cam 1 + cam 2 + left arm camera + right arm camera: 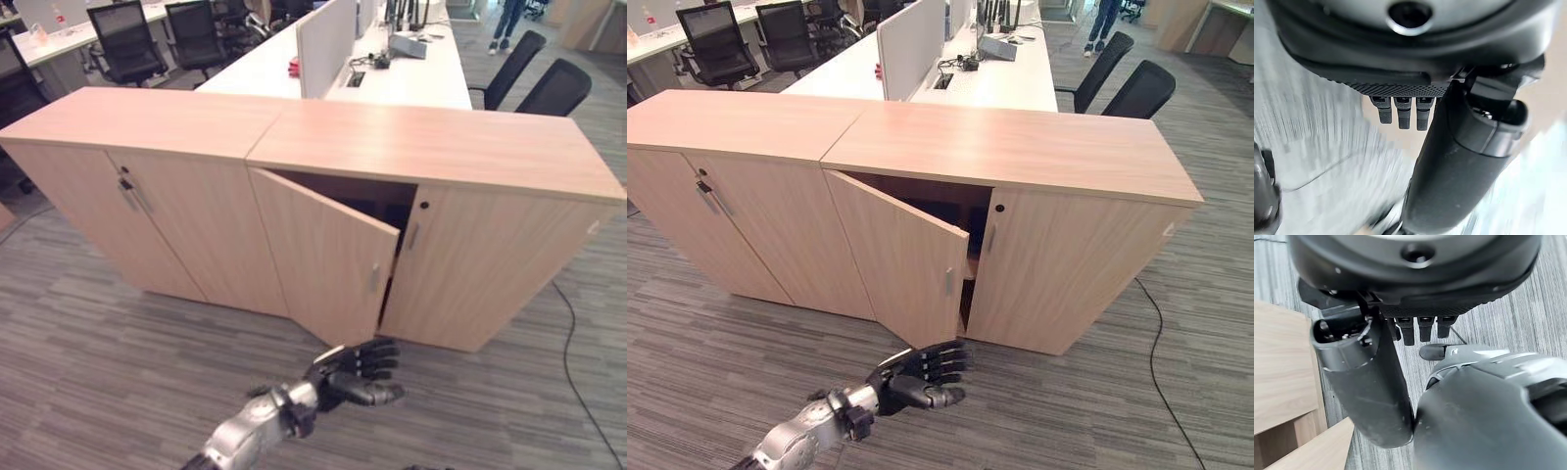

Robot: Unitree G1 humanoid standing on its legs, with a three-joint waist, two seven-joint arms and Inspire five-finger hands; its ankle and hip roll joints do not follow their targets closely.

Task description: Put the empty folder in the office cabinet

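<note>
The wooden office cabinet (431,147) stands on the carpet in front of me. Its left door (323,259) hangs ajar, swung out toward me, with a dark gap into the inside (377,201) behind it; the right door (490,274) is closed. My left hand (358,372) hovers well above the floor just before the ajar door's free edge, fingers straight and empty, apart from the door. The left wrist view shows its fingers (1403,110) straight. My right hand (1418,328) hangs well above the floor beside a wooden panel (1278,367), fingers straight, holding nothing.
A second cabinet (147,122) with closed doors adjoins on the left. Behind stand white desks (411,69) with a divider and black office chairs (549,83). A person's legs (507,24) show far back. Grey carpet (118,362) spreads in front.
</note>
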